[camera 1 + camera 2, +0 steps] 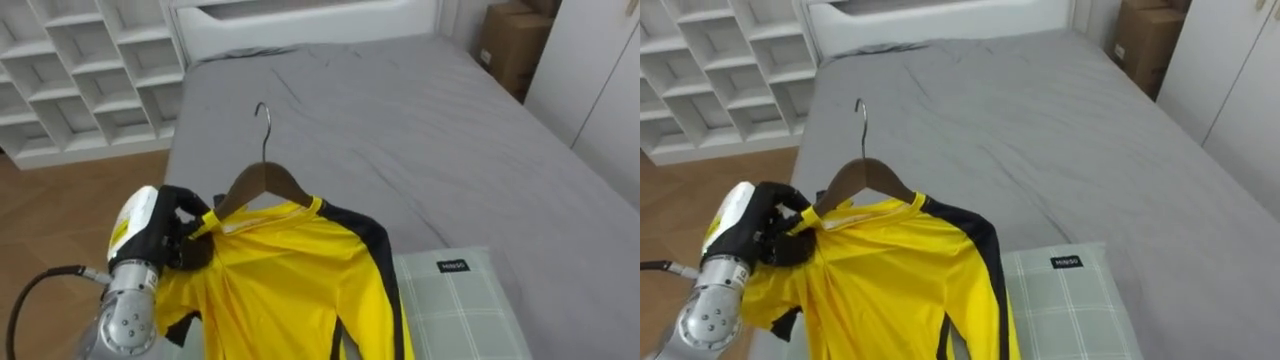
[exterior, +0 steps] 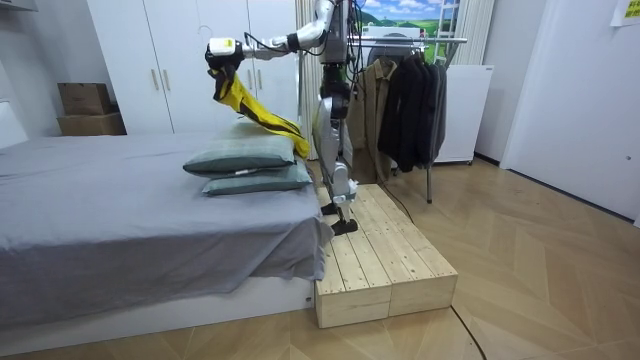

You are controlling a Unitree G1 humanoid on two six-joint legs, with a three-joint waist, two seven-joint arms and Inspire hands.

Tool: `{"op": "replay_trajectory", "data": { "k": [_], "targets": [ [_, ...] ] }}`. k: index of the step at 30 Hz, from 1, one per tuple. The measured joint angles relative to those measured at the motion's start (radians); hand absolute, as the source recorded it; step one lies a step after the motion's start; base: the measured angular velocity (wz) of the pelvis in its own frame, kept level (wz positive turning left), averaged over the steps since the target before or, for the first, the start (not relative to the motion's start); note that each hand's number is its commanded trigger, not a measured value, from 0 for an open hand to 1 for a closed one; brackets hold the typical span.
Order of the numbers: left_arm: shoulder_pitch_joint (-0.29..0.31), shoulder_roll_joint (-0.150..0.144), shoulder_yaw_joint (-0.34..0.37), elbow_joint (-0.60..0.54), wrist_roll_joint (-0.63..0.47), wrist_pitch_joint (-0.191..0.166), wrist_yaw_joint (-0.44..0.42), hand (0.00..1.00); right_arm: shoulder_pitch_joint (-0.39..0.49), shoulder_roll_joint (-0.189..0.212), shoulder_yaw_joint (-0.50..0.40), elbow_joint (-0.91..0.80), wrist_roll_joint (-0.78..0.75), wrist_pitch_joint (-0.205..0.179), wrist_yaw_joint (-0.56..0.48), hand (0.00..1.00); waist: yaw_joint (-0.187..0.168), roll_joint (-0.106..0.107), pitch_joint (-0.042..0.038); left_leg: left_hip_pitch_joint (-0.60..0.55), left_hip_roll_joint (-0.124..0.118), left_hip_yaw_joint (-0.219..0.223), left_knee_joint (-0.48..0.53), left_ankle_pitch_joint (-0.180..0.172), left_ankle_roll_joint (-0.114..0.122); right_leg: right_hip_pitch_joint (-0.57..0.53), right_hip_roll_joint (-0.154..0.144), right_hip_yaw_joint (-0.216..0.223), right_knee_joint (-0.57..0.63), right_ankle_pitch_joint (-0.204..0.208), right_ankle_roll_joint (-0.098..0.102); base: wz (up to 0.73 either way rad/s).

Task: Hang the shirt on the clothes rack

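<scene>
A yellow shirt with dark trim (image 1: 290, 290) hangs on a wooden hanger (image 1: 262, 182) whose metal hook (image 1: 263, 115) points up. My left hand (image 1: 165, 235) is shut on the hanger's left shoulder and the collar cloth there, holding both in the air over the grey bed (image 1: 400, 120). In the room view the same hand (image 2: 222, 50) is stretched out to the room view's left at chest height, and the shirt (image 2: 255, 110) trails down from it above two pillows. I stand on a wooden platform (image 2: 385, 265) beside the bed.
A green checked pillow (image 1: 455, 300) lies just under the shirt on the right. White cube shelves (image 1: 80, 70) stand beyond the bed's left side, a cardboard box (image 1: 510, 45) far right. Behind me a clothes rack (image 2: 405, 95) holds dark garments.
</scene>
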Motion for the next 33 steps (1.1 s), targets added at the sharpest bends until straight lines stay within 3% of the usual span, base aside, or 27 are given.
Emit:
{"op": "replay_trajectory", "data": {
  "k": [6, 13, 17, 26, 30, 32, 33],
  "targets": [
    [0.073, 0.001, 0.018, -0.1, 0.006, -0.002, 0.021, 1.0, 0.042, -0.015, -0.094, -0.058, -0.077, -0.003, -0.048, 0.0, -0.007, -0.024, -0.0062, 0.022, -0.001, 0.0, -0.005, 0.0, 0.0, 0.028, 0.001, -0.001, -0.018, -0.001, 0.001, 0.01],
    [0.074, 0.036, 0.029, -0.102, 0.006, 0.0, 0.032, 1.0, 0.059, -0.02, -0.204, -0.106, -0.252, 0.0, -0.154, 0.0, -0.006, -0.054, -0.0054, 0.021, -0.003, -0.004, -0.007, 0.0, 0.0, 0.024, 0.001, 0.0, -0.011, -0.003, 0.003, 0.02],
    [0.089, 0.051, 0.04, -0.129, 0.006, 0.002, 0.037, 1.0, 0.065, -0.034, -0.245, -0.206, -0.323, 0.003, -0.222, 0.0, -0.006, -0.057, -0.0059, 0.021, -0.004, 0.0, -0.02, 0.0, 0.0, 0.014, 0.0, 0.0, -0.007, -0.001, 0.006, -0.04],
    [0.171, 0.048, 0.057, -0.161, 0.032, 0.003, 0.05, 1.0, 0.113, -0.039, -0.268, -0.76, -0.695, 0.003, -0.277, 0.0, -0.024, -0.063, -0.0059, 0.038, -0.005, 0.011, -0.021, 0.0, 0.001, 0.026, 0.0, 0.015, -0.01, -0.001, 0.007, -0.03],
    [0.195, 0.047, 0.061, -0.216, 0.037, 0.004, 0.026, 1.0, 0.122, -0.041, -0.267, -1.076, -0.856, 0.007, -0.264, 0.0, -0.004, -0.066, -0.0047, 0.053, -0.005, 0.019, -0.025, 0.0, 0.001, 0.029, 0.003, 0.031, -0.009, -0.001, 0.007, -0.12],
    [0.207, 0.048, 0.061, -0.261, 0.055, 0.003, 0.02, 1.0, 0.119, -0.056, -0.257, -1.189, -0.894, 0.006, -0.264, 0.0, 0.001, -0.071, -0.0024, 0.054, -0.005, 0.028, -0.025, 0.0, 0.001, 0.028, 0.002, 0.032, -0.01, -0.001, 0.007, -0.05],
    [0.21, 0.048, 0.061, -0.279, 0.064, 0.002, 0.018, 1.0, 0.117, -0.086, -0.235, -1.246, -0.912, 0.006, -0.26, 0.0, 0.004, -0.073, -0.001, 0.054, -0.005, 0.031, -0.026, 0.0, 0.001, 0.028, 0.001, 0.033, -0.009, -0.002, 0.007, -0.07]
  ]
}}
